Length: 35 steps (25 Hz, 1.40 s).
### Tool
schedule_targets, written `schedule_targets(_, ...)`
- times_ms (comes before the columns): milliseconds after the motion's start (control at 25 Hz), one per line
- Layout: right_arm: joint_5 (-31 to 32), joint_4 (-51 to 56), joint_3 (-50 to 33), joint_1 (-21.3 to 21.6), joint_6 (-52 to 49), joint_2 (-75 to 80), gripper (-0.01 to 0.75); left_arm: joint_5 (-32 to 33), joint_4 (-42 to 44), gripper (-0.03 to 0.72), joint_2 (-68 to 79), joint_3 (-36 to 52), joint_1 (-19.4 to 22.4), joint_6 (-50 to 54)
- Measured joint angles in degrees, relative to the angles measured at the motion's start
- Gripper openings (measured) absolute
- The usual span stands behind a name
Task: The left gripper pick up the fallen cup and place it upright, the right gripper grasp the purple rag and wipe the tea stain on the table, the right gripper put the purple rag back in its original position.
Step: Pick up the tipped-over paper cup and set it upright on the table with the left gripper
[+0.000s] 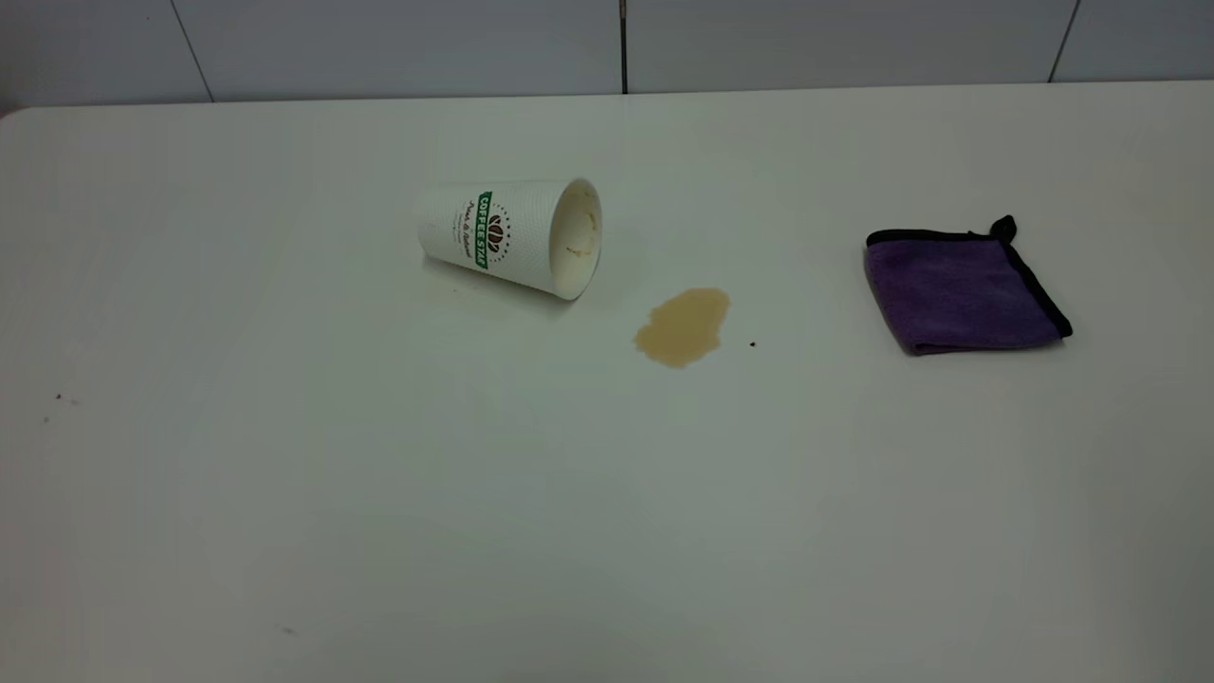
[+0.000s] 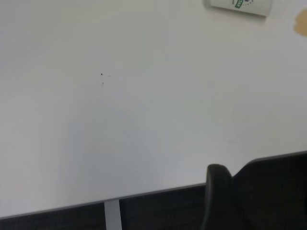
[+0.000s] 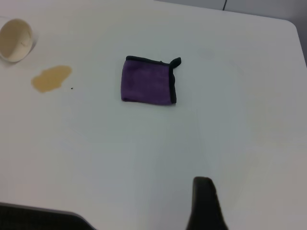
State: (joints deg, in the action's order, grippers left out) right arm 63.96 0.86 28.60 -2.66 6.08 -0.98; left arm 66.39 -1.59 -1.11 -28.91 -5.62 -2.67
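Exterior view from above, near to far. The lower half of the frame shows only the bare white tabletop (image 1: 379,531), with a few dark specks at the left edge. At mid-frame lies the tea stain (image 1: 683,326), a small light-brown puddle, unwiped; a tiny black speck sits just to its right. Just up and left of the puddle, close to it but apart, the cup (image 1: 512,235) lies on its side, its open, tan-stained mouth turned toward the right of the frame and its logo band facing up. At the right of the frame, well apart from the stain, the purple rag (image 1: 960,292) rests folded square, its black loop at the upper right corner. Beyond the tabletop's far edge runs a pale panelled wall with dark seams. Neither arm appears in this view. In the left wrist view a dark part of the left gripper (image 2: 218,191) shows at the lower right, with the cup cut by the upper right edge; in the right wrist view one black finger of the right gripper (image 3: 206,203) shows at the bottom, the rag above it. Whether either pair of fingers is open or closed cannot be told; neither holds anything visible. Judged from this layout, no step is done: righting, wiping and returning the rag all remain.
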Motion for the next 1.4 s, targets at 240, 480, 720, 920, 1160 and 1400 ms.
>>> schedule_targets(240,0.0,0.0,0.0,0.0,0.0,0.0,0.552,0.0,0.0,0.448,0.0,0.0,0.0,0.0)
schedule_targets(480,0.0,0.0,0.0,0.0,0.0,0.0,0.552,-1.2,-0.1,0.448,0.0,0.3,0.0,0.1)
schedule_targets(720,0.0,0.0,0.0,0.0,0.0,0.0,0.552,-1.3,-0.1,0.448,0.0,0.9,0.0,0.3)
schedule_targets(920,0.0,0.0,0.0,0.0,0.0,0.0,0.552,-1.5,0.0,0.436,0.1,1.0,0.0,1.6)
schedule_targets(1160,0.0,0.0,0.0,0.0,0.0,0.0,0.552,-7.4,0.0,0.429,8.6,-0.8,0.0,1.7)
schedule_targets(1400,0.0,0.0,0.0,0.0,0.0,0.0,0.552,-19.2,0.0,0.429,28.7,-3.5,0.0,0.2)
